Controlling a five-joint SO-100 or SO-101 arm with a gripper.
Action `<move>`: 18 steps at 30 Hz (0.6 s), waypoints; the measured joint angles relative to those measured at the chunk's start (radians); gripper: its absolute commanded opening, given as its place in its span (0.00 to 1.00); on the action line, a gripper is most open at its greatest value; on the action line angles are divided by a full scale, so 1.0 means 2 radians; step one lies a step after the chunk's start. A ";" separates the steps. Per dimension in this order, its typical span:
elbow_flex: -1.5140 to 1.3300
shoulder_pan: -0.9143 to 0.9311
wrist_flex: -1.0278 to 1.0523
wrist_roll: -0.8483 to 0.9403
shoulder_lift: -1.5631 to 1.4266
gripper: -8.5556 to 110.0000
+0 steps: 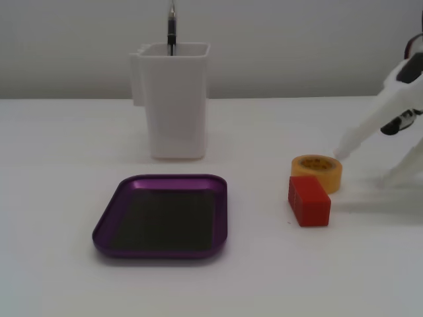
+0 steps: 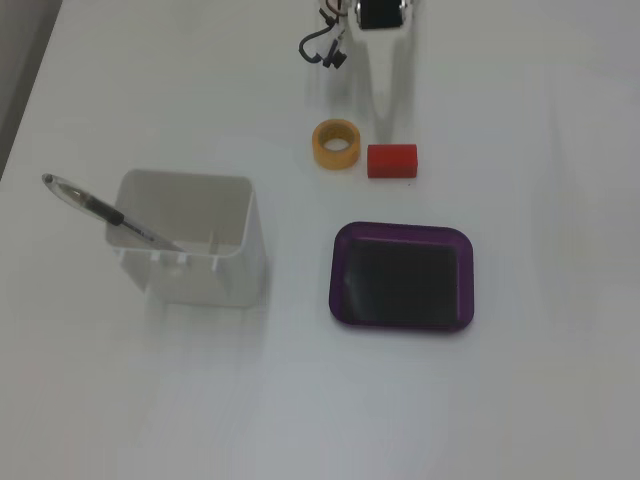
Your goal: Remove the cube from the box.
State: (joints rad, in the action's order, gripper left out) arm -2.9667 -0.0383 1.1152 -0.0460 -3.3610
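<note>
The red cube (image 1: pixel 308 201) lies on the white table outside the box, touching or nearly touching a yellow tape roll (image 1: pixel 317 179). From above, the cube (image 2: pixel 391 160) sits just right of the tape roll (image 2: pixel 320 146) and above the box (image 2: pixel 400 275). The purple box (image 1: pixel 165 214) holds nothing. My white gripper (image 1: pixel 367 165) hangs low at the right edge, behind and to the right of the cube, open, with nothing between its fingers. Seen from above, the gripper (image 2: pixel 388 100) comes in from the top edge and ends short of the cube.
A tall white container (image 1: pixel 175 105) with a pen (image 1: pixel 171 30) in it stands behind the box. From above, the container (image 2: pixel 200 280) and pen (image 2: pixel 100 210) are at the left. Black cables (image 2: pixel 322 50) hang by the arm.
</note>
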 measured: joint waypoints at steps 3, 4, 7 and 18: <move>-0.015 -0.002 0.000 -0.002 0.000 0.22; -0.020 -0.002 0.000 -0.002 0.000 0.22; -0.035 -0.002 0.000 -0.002 0.000 0.22; -0.043 -0.004 0.000 -0.002 0.000 0.07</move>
State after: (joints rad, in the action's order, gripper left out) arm -3.0526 -0.0460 1.1152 -0.0506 -3.3610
